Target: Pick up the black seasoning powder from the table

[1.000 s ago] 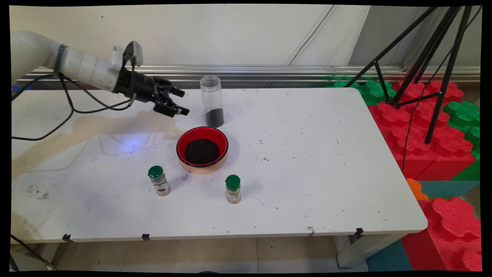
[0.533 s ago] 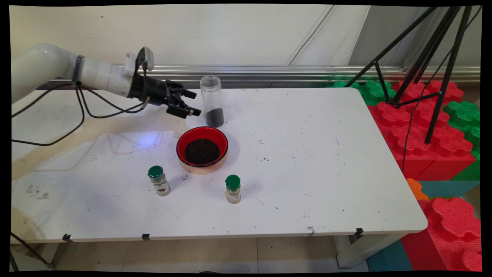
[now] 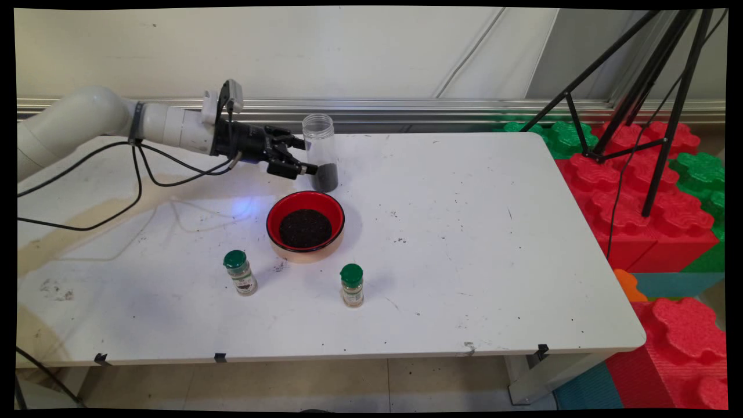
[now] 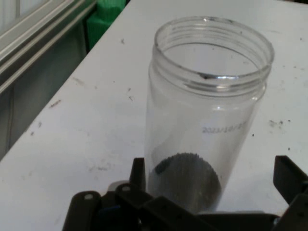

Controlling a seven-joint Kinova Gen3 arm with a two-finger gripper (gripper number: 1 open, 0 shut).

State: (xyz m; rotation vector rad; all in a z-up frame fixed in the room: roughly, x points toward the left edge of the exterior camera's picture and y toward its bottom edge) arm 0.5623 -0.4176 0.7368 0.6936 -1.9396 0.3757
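Observation:
A tall clear plastic jar [image 3: 320,152] with no lid stands upright at the back of the white table [image 3: 464,244], a layer of dark grains at its bottom. My black gripper [image 3: 306,155] reaches in level from the left, open, its fingertips at the jar's left side near the base. In the hand view the jar [image 4: 207,115] fills the middle, standing between my two fingers [image 4: 137,174], and my gripper [image 4: 214,185] has not closed on it. A red bowl [image 3: 305,225] of dark grains sits just in front of the jar.
Two small spice bottles with green caps stand nearer the front, one to the left [image 3: 240,272] and one to the right [image 3: 352,284] of the bowl. A black tripod [image 3: 644,87] and red and green foam blocks [image 3: 650,197] stand off the table's right end.
My gripper has moved to the right and a little down, from well left of the jar to right against its lower left side. Jar, bowl and bottles have not moved.

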